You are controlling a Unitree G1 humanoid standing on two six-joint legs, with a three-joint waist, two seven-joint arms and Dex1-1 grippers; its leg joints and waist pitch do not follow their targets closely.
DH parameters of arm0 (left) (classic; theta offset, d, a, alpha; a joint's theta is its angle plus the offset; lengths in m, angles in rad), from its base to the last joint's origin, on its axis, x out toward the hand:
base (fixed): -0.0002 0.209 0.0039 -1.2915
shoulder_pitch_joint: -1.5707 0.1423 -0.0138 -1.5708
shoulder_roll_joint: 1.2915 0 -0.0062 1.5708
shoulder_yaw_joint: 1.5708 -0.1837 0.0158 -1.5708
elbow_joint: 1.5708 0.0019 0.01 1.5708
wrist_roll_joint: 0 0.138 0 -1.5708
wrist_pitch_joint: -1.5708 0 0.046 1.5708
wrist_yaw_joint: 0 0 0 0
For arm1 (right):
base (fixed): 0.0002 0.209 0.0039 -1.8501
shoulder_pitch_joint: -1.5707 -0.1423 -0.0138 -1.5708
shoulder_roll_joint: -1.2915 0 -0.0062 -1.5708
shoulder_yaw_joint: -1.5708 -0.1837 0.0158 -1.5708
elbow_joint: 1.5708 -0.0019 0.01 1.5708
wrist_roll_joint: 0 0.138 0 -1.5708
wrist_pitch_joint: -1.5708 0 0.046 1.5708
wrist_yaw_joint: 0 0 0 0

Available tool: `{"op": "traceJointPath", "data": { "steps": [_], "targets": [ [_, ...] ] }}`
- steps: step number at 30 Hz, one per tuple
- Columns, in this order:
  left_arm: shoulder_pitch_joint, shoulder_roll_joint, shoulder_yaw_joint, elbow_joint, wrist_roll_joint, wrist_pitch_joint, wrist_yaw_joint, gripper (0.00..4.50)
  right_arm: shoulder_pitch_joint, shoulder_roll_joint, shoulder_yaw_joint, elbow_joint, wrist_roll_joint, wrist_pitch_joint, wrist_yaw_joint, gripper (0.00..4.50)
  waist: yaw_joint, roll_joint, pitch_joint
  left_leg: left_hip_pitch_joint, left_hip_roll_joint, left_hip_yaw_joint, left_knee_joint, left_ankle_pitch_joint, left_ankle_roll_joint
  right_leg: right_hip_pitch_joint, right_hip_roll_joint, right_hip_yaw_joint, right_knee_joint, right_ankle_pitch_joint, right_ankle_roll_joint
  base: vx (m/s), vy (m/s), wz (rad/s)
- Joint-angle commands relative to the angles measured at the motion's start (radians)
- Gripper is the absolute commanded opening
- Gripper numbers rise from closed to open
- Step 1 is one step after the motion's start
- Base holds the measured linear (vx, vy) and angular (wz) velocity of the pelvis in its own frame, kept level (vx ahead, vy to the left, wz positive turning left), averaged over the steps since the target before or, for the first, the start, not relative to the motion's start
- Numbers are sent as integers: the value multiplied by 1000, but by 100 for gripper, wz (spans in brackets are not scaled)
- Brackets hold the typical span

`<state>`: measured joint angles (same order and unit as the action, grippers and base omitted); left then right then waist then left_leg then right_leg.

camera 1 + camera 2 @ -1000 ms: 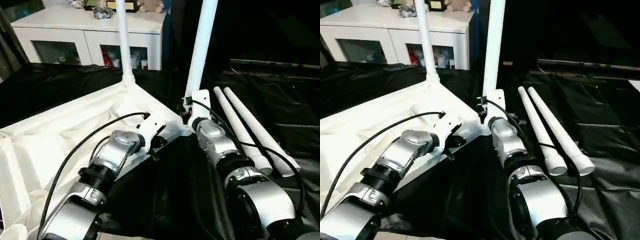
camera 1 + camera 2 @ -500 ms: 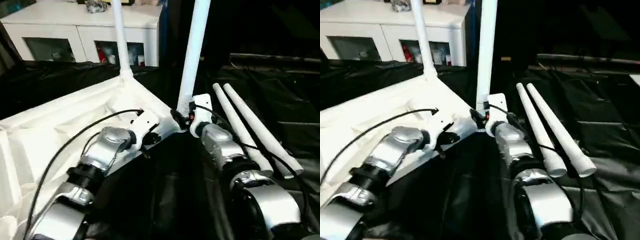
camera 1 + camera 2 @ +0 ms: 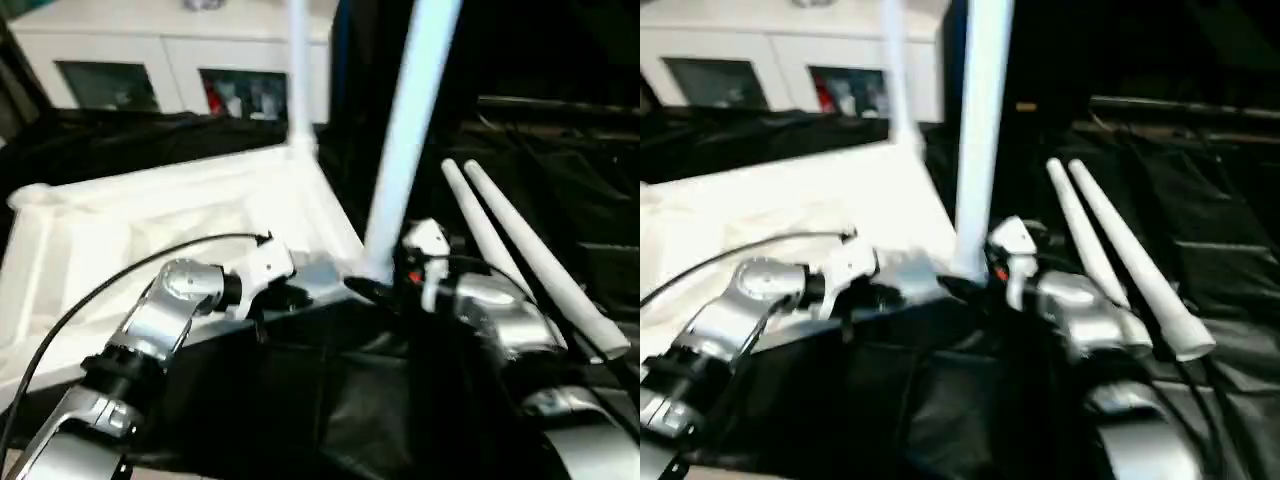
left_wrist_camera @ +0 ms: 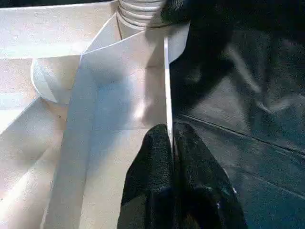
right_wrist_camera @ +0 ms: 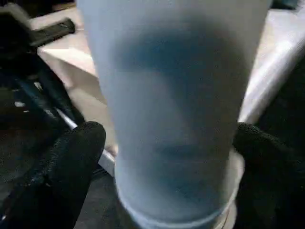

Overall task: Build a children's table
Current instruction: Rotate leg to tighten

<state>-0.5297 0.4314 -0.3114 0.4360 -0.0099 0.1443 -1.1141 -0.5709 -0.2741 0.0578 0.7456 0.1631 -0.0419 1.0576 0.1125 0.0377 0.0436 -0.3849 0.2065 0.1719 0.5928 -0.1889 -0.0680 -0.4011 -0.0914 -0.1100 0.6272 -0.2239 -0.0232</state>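
Black sheeting lay under the upturned tabletop. Left fingers pinched its rim wall. Right fingers stood spread, flanking the upright leg at the near corner socket. Two spare legs lay beyond it. Unheld, that leg might lean out if poorly seated.

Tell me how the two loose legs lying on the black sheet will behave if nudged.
The two loose legs are round and lie unrestrained on the black sheet, so they would probably roll. Being tapered, they would likely curve rather than roll straight. They look like stiff, hollow plastic, so probably light for their length.
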Motion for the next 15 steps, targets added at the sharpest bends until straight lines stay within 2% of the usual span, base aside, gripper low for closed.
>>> {"op": "traceJointPath", "data": {
  "steps": [1, 2, 3, 4, 6, 10, 11, 13, 15],
  "targets": [
    [11, 12, -5, -38, -33, -20, -51, 0, 29, -29, 20, -76, 11, 9, 50, 446, 0, 3, -61, 19, 38, -6, -68, -156, 69, 64, -64, 57, -66, 4, -251, 0, 0, 0],
    [16, 14, -2, -44, -40, -21, -62, 0, 43, -43, 27, -102, 9, 6, 72, 446, 1, 3, -60, 21, 38, -4, -68, -164, 61, 60, -65, 61, -67, -11, -245, 0, 0, 0],
    [19, 16, -2, -48, -40, -22, -67, 0, 56, -54, 37, -125, 6, 1, 93, 446, 1, 1, -62, 19, 36, -5, -67, -152, 57, 64, -64, 61, -67, -12, -239, 0, 0, 0],
    [19, 16, -2, -48, -39, -23, -67, 0, 60, -59, 42, -131, 4, 2, 102, 446, 2, 1, -63, 21, 36, -4, -66, -146, 59, 62, -63, 62, -66, -2, -239, 0, 0, 0],
    [20, 17, -2, -45, -39, -26, -68, 0, 65, -66, 48, -141, -1, 5, 105, 446, 0, 0, -65, 14, 32, -4, -62, -116, 66, 64, -63, 62, -62, 27, -243, 0, 0, 0],
    [19, 14, -2, -30, -31, -39, -64, 0, 68, -74, 54, -138, -24, -2, 87, 446, 1, 1, -68, 15, 31, -4, -57, -84, 77, 62, -61, 61, -58, 63, -251, 0, 0, 0],
    [19, 13, -2, -30, -31, -37, -64, 0, 67, -73, 54, -136, -26, -3, 84, 420, 1, 0, -69, 14, 30, -4, -56, -74, 81, 63, -59, 61, -54, 85, -254, 0, 0, 0],
    [19, 12, -1, -30, -31, -36, -64, 0, 68, -73, 54, -139, -25, -1, 80, 420, 1, 1, -70, 13, 29, -4, -54, -65, 89, 63, -59, 60, -52, 109, -258, 0, 0, 0],
    [19, 9, -2, -32, -34, -31, -64, 0, 69, -70, 51, -141, -20, 4, 74, 407, 3, -2, -70, 14, 29, -3, -54, -76, 91, 63, -60, 60, -54, 91, -258, 0, 0, 0]
  ]
}}
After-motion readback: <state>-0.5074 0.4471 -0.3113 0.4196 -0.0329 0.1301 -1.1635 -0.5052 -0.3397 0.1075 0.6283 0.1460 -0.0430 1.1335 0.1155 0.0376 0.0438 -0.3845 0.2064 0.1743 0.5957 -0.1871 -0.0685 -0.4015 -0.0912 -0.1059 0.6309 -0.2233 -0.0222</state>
